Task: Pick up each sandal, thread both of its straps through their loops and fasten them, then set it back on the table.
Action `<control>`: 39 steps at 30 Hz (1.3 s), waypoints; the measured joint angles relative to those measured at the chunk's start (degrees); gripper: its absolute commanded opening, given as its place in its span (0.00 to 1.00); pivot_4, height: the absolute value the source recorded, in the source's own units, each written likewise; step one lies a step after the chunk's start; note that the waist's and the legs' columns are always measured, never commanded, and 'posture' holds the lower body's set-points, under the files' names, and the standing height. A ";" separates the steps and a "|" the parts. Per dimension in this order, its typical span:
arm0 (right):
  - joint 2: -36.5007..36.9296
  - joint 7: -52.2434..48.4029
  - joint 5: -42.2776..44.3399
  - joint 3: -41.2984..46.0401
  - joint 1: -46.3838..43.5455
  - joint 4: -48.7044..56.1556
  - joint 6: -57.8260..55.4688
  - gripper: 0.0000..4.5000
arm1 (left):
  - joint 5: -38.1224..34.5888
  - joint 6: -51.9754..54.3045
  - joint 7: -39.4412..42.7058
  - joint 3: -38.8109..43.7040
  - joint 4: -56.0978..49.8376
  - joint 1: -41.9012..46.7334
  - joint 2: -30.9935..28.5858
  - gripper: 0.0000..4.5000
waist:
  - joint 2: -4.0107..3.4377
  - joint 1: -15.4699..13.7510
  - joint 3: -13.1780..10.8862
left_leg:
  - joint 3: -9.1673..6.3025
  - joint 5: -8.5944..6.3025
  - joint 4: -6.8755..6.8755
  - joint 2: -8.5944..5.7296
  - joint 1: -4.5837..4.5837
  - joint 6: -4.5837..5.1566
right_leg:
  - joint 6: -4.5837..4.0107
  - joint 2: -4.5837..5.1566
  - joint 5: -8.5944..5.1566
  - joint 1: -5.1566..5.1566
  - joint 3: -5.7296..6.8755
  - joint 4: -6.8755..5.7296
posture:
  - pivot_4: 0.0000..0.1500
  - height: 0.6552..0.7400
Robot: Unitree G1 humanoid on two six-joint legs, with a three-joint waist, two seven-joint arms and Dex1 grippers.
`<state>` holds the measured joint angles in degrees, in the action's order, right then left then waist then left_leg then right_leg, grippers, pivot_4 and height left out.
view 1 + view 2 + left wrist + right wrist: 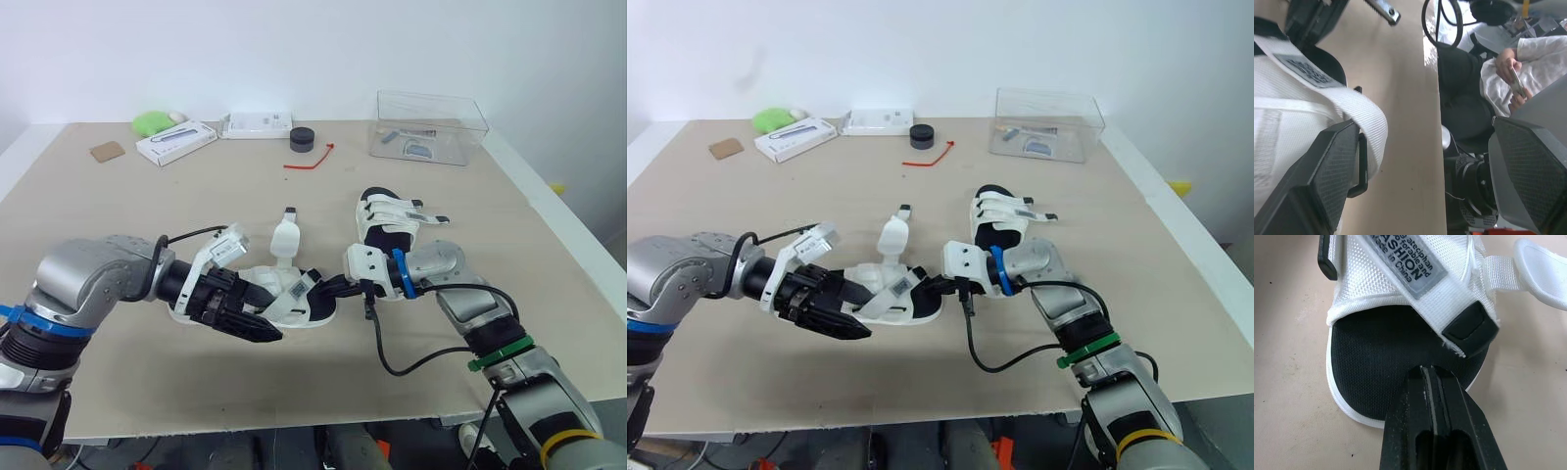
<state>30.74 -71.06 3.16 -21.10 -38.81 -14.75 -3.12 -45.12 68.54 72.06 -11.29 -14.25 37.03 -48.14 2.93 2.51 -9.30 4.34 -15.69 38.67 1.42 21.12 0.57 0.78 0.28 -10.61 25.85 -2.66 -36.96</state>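
A white sandal (290,294) with a black footbed lies mid-table, one loose strap (286,238) standing up from it. My left gripper (257,315) is open at its near-left side. In the left wrist view one finger (1327,176) lies against a labelled white strap (1327,98) and the other finger (1528,166) is well apart. My right gripper (331,287) is shut, its tips over the toe of the footbed (1386,352) with nothing seen between them. The second sandal (387,220) lies just behind my right arm, straps across its top.
Along the back stand a clear plastic box (428,127), a black round object (303,139), a red cord (312,160), two white boxes (176,143) (257,124), a green item (152,122) and a brown card (108,151). Beyond the table edge sits a person (1508,68).
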 measured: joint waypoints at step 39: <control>-0.11 0.41 -0.28 -0.38 -0.33 -0.76 1.24 0.00 | 8.26 -7.52 0.55 -5.19 15.77 6.28 9.44 0.01 | 0.00 0.02 0.00 | -0.02 0.02 0.10 -0.01 -0.10 0.02 | 0.03 -0.02 0.05 -0.16 -0.02 -0.01 | 1.00 1.00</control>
<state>30.62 -70.64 2.88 -21.47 -39.14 -15.52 -1.88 -36.86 61.02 72.60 -16.48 1.52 43.30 -38.69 2.93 2.53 -9.30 4.32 -15.67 38.77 1.41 21.02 0.59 0.82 0.26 -10.56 25.68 -2.68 -36.96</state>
